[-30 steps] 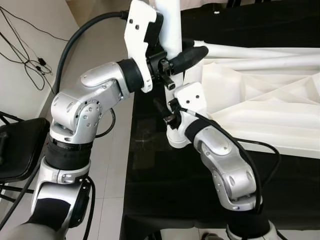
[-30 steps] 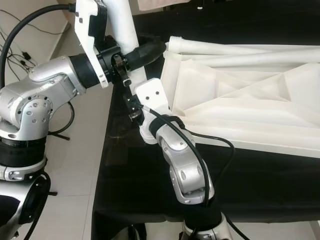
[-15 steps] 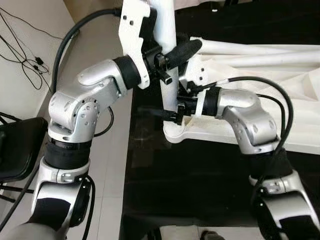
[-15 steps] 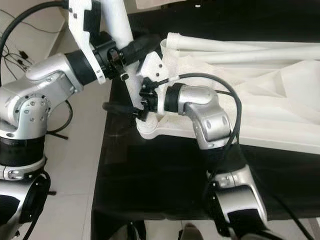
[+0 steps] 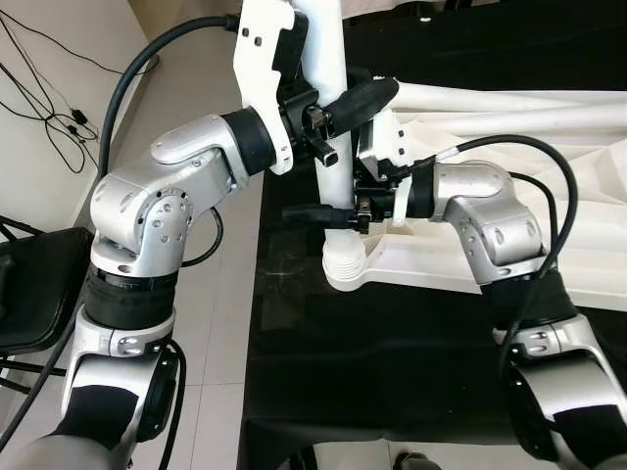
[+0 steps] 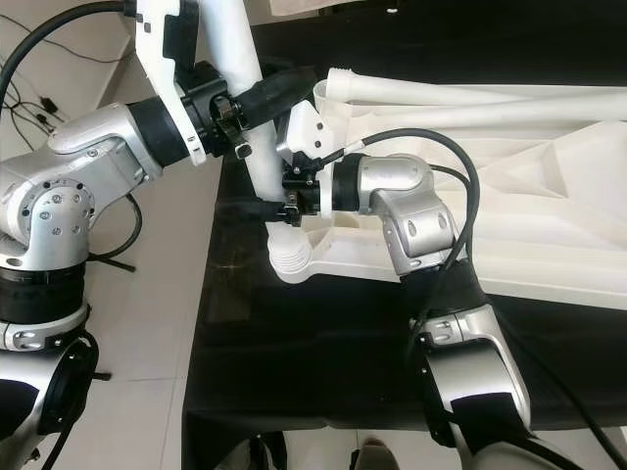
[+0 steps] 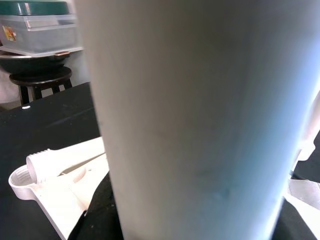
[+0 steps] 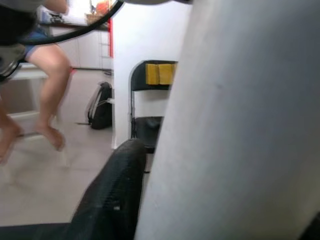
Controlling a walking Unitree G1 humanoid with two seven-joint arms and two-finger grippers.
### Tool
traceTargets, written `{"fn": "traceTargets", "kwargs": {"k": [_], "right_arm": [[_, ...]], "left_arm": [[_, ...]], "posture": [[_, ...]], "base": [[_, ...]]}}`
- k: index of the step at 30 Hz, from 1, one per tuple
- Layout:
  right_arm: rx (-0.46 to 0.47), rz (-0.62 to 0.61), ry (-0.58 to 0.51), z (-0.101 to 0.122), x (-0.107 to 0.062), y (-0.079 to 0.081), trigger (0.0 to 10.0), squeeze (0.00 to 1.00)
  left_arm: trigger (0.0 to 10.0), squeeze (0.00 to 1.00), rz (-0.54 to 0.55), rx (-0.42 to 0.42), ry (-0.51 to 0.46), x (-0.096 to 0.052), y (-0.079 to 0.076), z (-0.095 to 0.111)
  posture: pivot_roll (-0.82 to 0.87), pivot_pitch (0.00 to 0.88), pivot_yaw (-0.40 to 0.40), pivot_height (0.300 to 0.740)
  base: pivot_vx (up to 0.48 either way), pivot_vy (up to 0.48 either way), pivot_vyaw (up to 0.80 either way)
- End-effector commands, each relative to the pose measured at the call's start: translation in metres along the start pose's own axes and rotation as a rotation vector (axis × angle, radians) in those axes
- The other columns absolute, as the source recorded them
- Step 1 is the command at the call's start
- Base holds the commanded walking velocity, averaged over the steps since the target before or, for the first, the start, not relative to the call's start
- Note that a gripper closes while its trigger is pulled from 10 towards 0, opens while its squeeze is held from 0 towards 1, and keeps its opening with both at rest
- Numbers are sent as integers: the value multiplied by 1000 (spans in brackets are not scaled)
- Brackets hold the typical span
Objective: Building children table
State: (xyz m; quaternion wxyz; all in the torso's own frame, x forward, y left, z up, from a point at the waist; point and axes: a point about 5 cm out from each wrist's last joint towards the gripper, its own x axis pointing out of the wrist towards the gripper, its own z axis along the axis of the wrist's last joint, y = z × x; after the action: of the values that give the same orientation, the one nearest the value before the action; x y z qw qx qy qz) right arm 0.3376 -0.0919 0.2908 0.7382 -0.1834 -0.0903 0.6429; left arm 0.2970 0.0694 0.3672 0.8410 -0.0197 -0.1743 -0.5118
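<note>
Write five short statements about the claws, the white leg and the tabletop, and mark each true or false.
1. The left claw grips the white table leg high up. True.
2. The right claw is on the same leg, lower down. True.
3. The leg lies flat on the black surface. False: it stands upright over the threaded socket.
4. The white tabletop lies on the floor. False: it rests on the black surface.
5. The right claw holds a screwdriver. False: it holds the leg.

The table leg (image 5: 328, 117) stands upright on the tabletop's (image 5: 509, 225) left corner socket (image 5: 345, 266), atop the black cloth (image 5: 392, 352).
</note>
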Motion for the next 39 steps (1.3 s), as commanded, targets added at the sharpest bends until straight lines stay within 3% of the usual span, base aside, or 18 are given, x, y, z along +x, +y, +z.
{"fn": "traceTargets", "kwargs": {"k": [1,15,16,21,24,25,30,31,32,37,39], "right_arm": [[8,327,37,-10,40,31,0,0],[35,264,76,-27,32,31,0,0],[33,249,91,-28,30,30,10000,0],[50,223,137,-31,25,27,10000,0],[56,223,141,-32,24,27,10000,0],[88,215,132,-32,21,27,10000,1000],[98,206,155,-36,17,29,10000,1000],[104,209,169,-38,15,31,10000,871],[116,217,180,-40,14,33,10000,0],[141,218,182,-42,14,35,10000,0],[190,201,129,-37,17,34,10000,0]], "left_arm": [[0,0,-60,35,-12,8,-12,8],[0,0,-101,63,-24,2,-26,30],[0,0,-111,67,-29,7,-32,35],[0,0,-139,78,-39,21,-47,45],[0,0,-141,79,-40,21,-48,46],[0,0,-145,79,-40,22,-50,47],[0,0,-145,79,-35,19,-47,46],[0,0,-145,76,-33,19,-47,46],[0,0,-146,73,-31,18,-47,46],[0,0,-146,67,-25,18,-47,46],[0,0,-146,65,-23,18,-47,46]], "posture": [[5,240,150,740],[3,237,160,740],[2,236,162,740],[-1,235,164,740],[-1,235,164,740],[-4,235,166,740],[-4,235,166,740],[-3,232,166,740],[-3,233,166,740],[-5,232,166,740],[-7,230,166,740]], "base": [[0,0,0],[0,0,0],[0,0,0],[0,0,0],[0,0,0],[0,0,0],[0,0,0],[0,0,0],[0,0,0],[0,0,0],[0,0,0]]}}
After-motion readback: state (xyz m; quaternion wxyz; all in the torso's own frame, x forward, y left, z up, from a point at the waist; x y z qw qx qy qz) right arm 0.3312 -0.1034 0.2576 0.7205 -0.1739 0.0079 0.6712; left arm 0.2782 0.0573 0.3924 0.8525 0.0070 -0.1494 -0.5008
